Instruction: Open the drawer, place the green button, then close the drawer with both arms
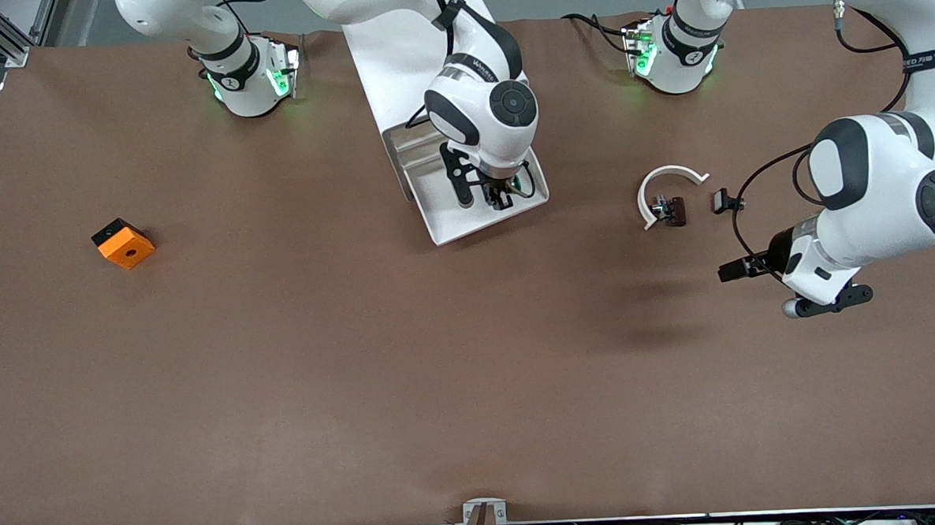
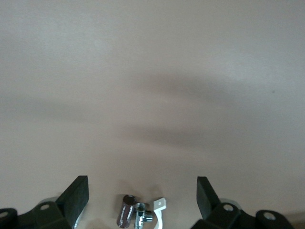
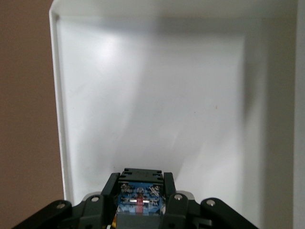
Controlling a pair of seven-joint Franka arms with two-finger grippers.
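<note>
Front view first: the brown table [image 1: 298, 364] fills the frame from top to bottom. My two white jointed arms come in from the top edge. The right arm [image 1: 459, 73] reaches down into the upper middle of the frame, and the left arm [image 1: 882, 173] curls in at its own end of the table, at mid-height.

The white boxy cabinet [image 1: 395, 60] lies in the upper middle. Its shallow white drawer [image 1: 466, 225] is pulled out toward the front camera and stands open.

My right tool [image 1: 501, 196] is over the open drawer, clamped on the small button [image 3: 139, 199]. The right wrist view shows the button's dark blue body pinched between the fingers, with the drawer's white floor and wall [image 3: 59, 119] below it.

My left tool [image 1: 831, 302] hangs over bare table at mid-height of the frame, and it is moving. In the left wrist view its fingers [image 2: 78, 193] stand wide apart on nothing.

A white curved C-shaped piece [image 1: 669, 176] lies between the drawer and my left arm. A small dark part with metal fittings [image 1: 670, 211] touches its open side. A small black clip [image 1: 721, 200] lies just beside them.

An orange square block with a hole [image 1: 123, 243] sits at mid-height toward the right arm's end of the table, well apart from everything else.
</note>
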